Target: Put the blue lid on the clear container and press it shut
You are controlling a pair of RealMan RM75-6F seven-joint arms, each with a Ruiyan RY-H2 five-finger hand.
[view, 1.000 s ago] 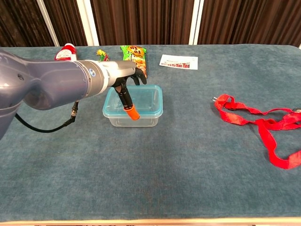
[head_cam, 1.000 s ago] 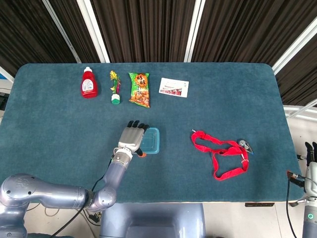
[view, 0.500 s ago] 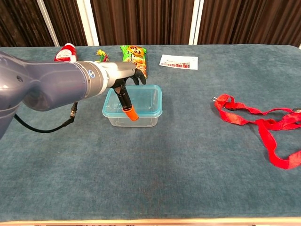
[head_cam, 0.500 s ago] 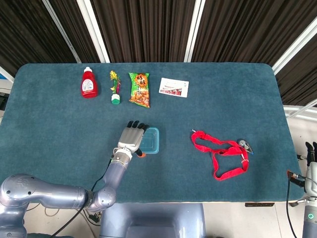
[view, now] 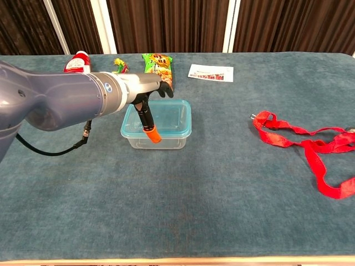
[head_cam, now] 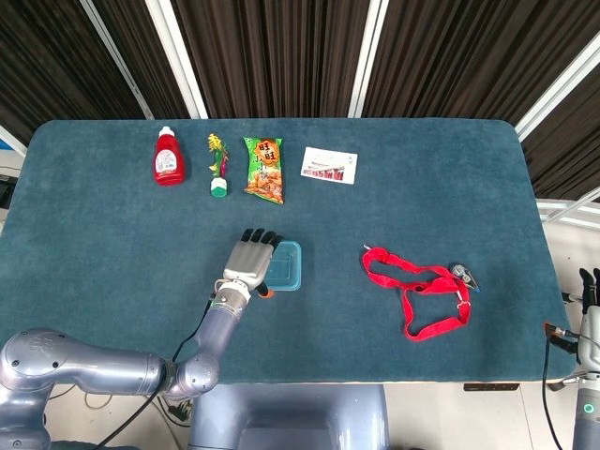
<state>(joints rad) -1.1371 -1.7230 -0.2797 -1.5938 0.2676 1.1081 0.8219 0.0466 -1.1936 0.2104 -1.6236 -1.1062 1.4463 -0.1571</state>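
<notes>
Your left hand [head_cam: 251, 262] is reaching out over the left part of the clear container [view: 161, 136], palm down, with the silver forearm stretched low across the table [head_cam: 112, 244] behind it. Its dark fingers are stretched out and slightly fanned past the blue lid's far-left corner, and in the chest view the orange-tipped thumb [view: 151, 133] is pointing down in front of the container's near-left wall. The hand is holding nothing; it is spread open over the lid, though whether it is actually pressing on it cannot be told. Your right hand [head_cam: 589, 281] is only peeking in at the far right edge of the head view, off the table, and its fingers are too small to read.

You are working with one container, a see-through plastic box with rounded corners, and the one thin blue lid is sitting on top of it near the table's middle front. Along the far edge there are lying one red squeeze bottle [head_cam: 169, 157], one small green-and-yellow item [head_cam: 218, 167], one glossy green snack packet [head_cam: 263, 170] and one flat printed card [head_cam: 329, 165]. One red webbing strap [head_cam: 417, 291] is looping to the right, well apart from the container. The table is covered in a teal, felt-like cloth.
</notes>
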